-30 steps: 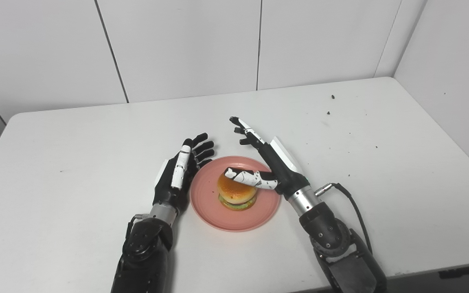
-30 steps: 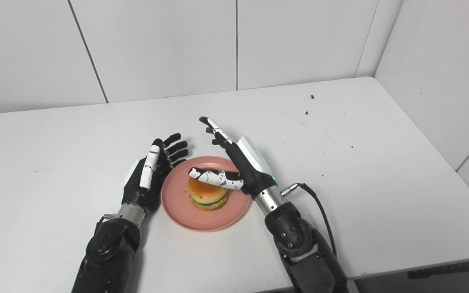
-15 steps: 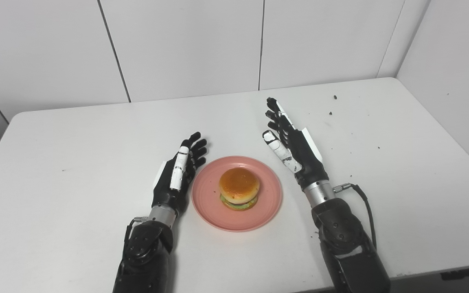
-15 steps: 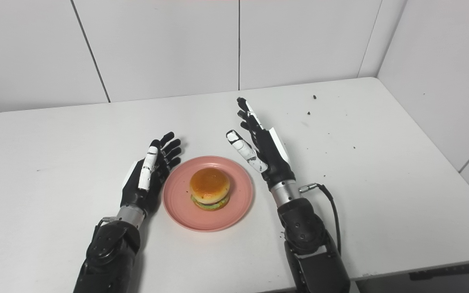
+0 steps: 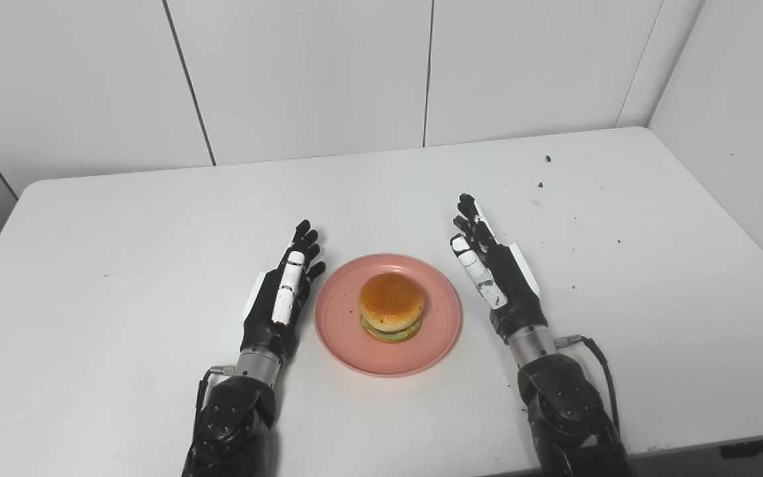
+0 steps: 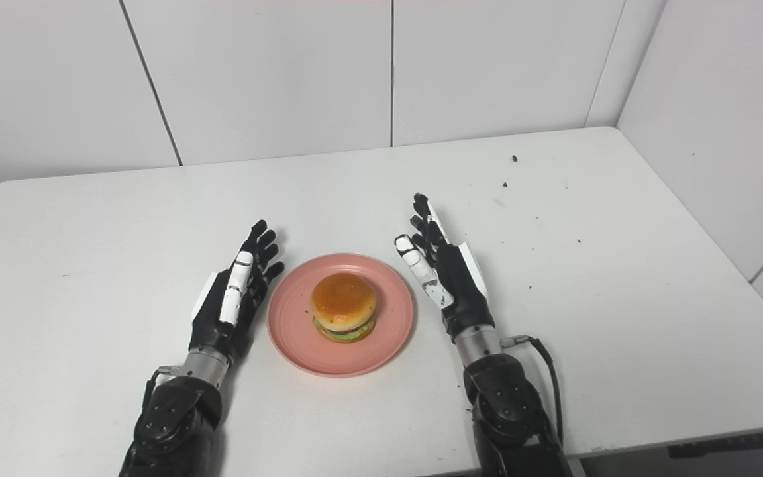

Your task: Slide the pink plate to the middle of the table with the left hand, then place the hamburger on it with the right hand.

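In the left eye view, one pink plate (image 5: 387, 351) lay on the white tabletop (image 5: 123, 265), midway between its left and right edges and nearer the front edge than the back. One hamburger (image 5: 391, 315) sat upright at the plate's middle; its lower layers showed only as a thin green and dark band under the bun. The left hand (image 5: 278, 301) rested just beside the plate's left rim, fingers straight and slightly spread, holding nothing; whether it touched the rim could not be told. The right hand (image 5: 495, 278) stood apart from the plate's right rim, fingers extended toward the back edge, also empty. Both forearms were cut off by the bottom of the picture. Several dark specks (image 5: 546, 159) lay scattered toward the back right corner, too small to identify. No writing could be read anywhere.

In the right eye view, the same single plate (image 6: 340, 358), burger (image 6: 343, 315) and two hands appeared. The left hand (image 6: 230, 301) and right hand (image 6: 448, 278) were both spread open and empty, flanking the plate. A cable (image 6: 547, 371) looped from the right wrist, its end hidden below the front edge.
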